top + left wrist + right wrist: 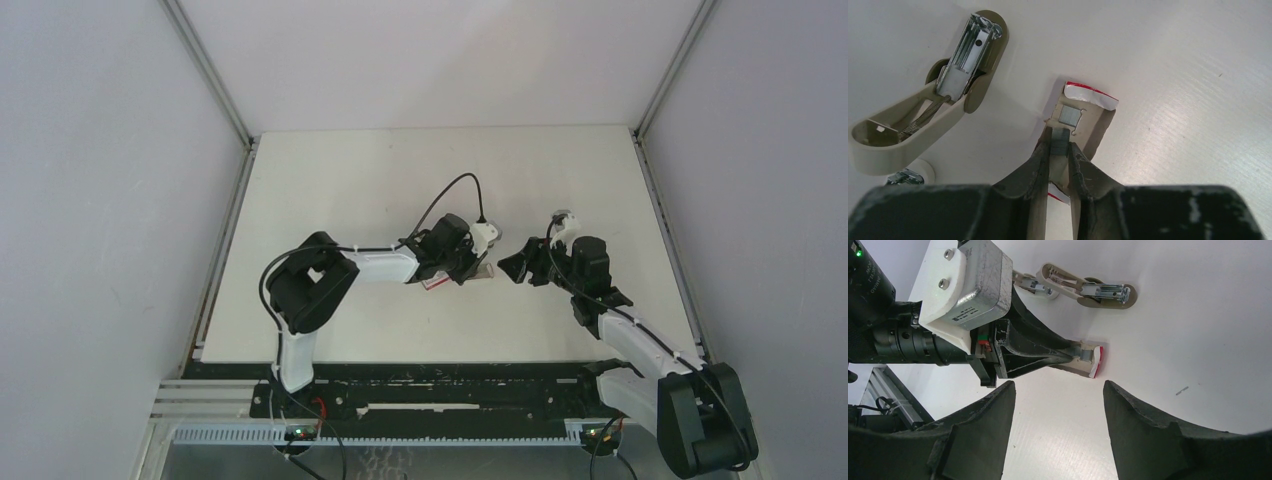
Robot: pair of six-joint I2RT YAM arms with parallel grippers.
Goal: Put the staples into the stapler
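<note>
As both arms meet over middle of white table (350, 180), right gripper (1058, 390) hangs wide, nothing between fingers. Left gripper (1060, 147) narrow, reaching into box. Stapler (948, 107) lies swung open just behind box, metal channel and spring exposed. Red-and-white box (1093, 125) opened. Staples (1060, 137) are a grey block pinched between left fingers, inside box. Second small block (1071, 115) lies just beyond.

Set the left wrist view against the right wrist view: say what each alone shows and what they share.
Left wrist only: the staples pinched between the left gripper fingers inside the opened box, and the spring inside the stapler. Right wrist only: the right gripper, open and empty, and the left arm's wrist housing. Both: the left gripper at the red-and-white box, the opened stapler, the white table.
</note>
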